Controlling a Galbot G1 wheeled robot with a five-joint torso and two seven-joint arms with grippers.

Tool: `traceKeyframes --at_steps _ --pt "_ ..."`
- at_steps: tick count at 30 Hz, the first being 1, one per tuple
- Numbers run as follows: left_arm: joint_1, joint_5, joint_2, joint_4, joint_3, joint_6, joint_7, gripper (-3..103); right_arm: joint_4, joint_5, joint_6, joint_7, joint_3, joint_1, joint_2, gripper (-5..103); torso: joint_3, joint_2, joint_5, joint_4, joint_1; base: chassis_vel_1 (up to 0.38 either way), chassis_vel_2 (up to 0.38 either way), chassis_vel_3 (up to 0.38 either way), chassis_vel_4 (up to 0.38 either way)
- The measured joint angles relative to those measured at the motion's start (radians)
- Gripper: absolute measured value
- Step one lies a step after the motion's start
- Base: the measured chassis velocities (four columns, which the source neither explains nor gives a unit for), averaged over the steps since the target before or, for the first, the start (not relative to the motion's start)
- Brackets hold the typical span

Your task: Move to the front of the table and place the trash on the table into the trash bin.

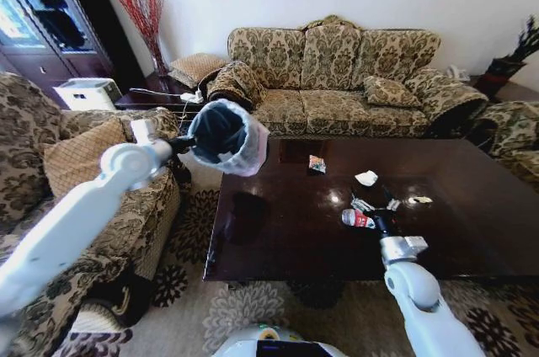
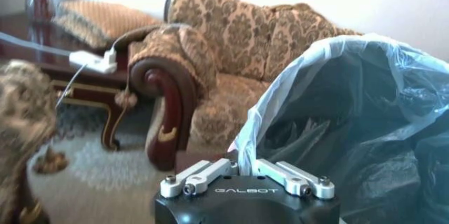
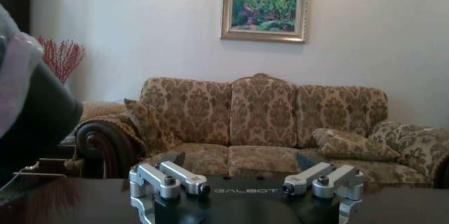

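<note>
The table [image 1: 278, 239] is dark reddish-brown wood, its surface polished so glossy that it mirrors the ceiling light and the things lying on it. The trash bin [image 1: 221, 131] looks like matt black plastic, lined with a thin, pale, translucent plastic bag [image 2: 281, 103] that crinkles and ruffles over the rim. The trash [image 1: 367, 178] includes crumpled white paper, a shiny printed wrapper [image 1: 317, 164] and a clear plastic bottle [image 1: 358, 219] with a red label. The sofa [image 1: 337, 79] is woven patterned cloth with glossy carved wood arms. The right gripper's fingers [image 3: 168, 179] are brushed metal on a matt black body.
</note>
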Motion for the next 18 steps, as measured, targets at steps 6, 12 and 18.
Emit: traceKeyframes --at_steps 6,12,18 --pt "-0.062 0.225 -0.102 0.079 0.120 -0.046 -0.002 0 -0.032 -0.039 0.029 -0.009 0.027 0.001 0.029 100 0.000 0.000 -0.0003 0.0003 0.000 0.000 0.000 0.000 0.000" --pt "-0.105 0.444 -0.136 0.154 0.190 -0.062 0.052 0 -0.083 -0.105 0.083 -0.041 0.071 -0.001 0.019 100 0.000 0.000 -0.0003 0.0005 0.000 0.000 0.000 0.000 0.000" --pt "-0.139 0.512 -0.084 0.104 0.277 -0.011 0.156 0 -0.153 -0.122 0.151 -0.113 0.132 -0.019 -0.018 100 0.000 0.000 0.0000 0.0006 0.000 0.000 0.000 0.000 0.000"
